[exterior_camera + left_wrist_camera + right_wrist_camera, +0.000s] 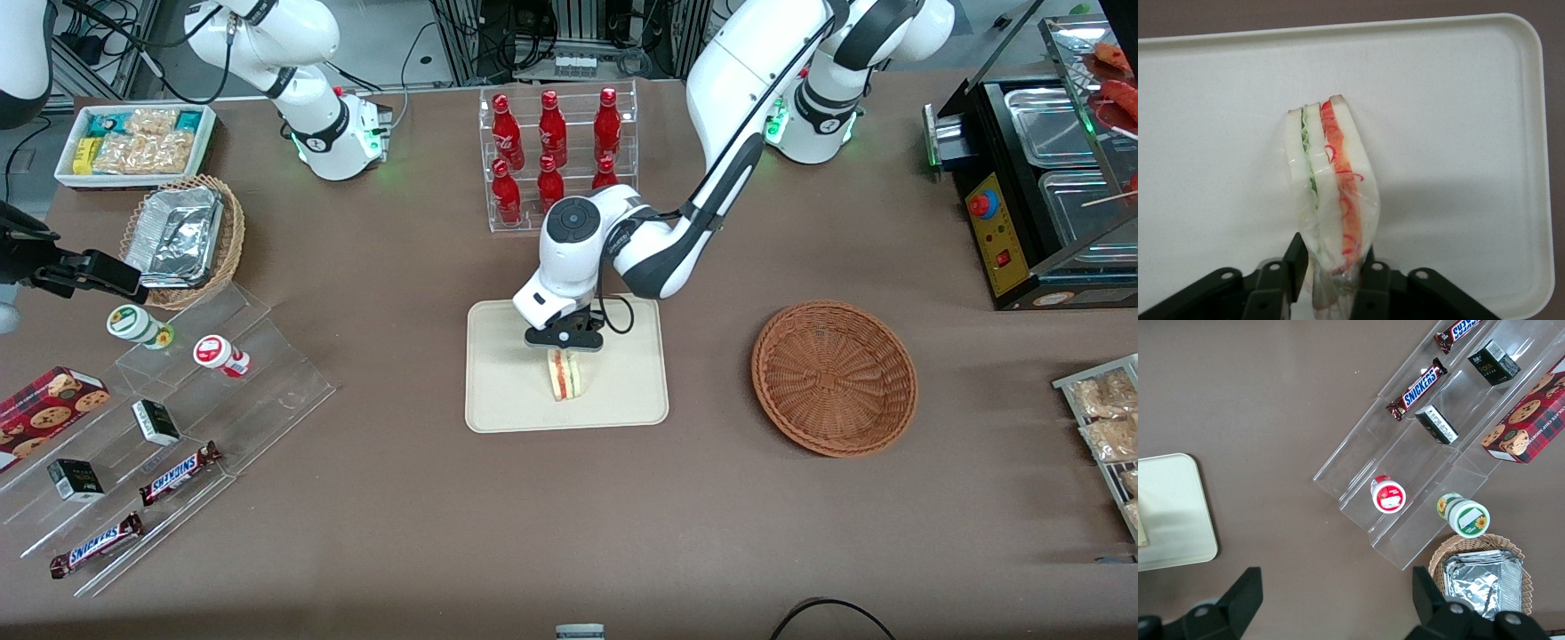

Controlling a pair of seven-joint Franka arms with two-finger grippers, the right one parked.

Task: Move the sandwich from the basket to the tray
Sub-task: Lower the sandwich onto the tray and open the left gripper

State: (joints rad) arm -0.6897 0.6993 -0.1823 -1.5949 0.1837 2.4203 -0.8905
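The front camera looks down from high over the whole table (569, 533). The left wrist camera sits close above the tray (1218, 100), past its gripper (1331, 280). The right wrist camera faces straight down, sharing the tray's edge.

Wrapped sandwich (566, 374) held by gripper (564, 346) over cream tray (502, 404); wicker basket (834, 378) empty.
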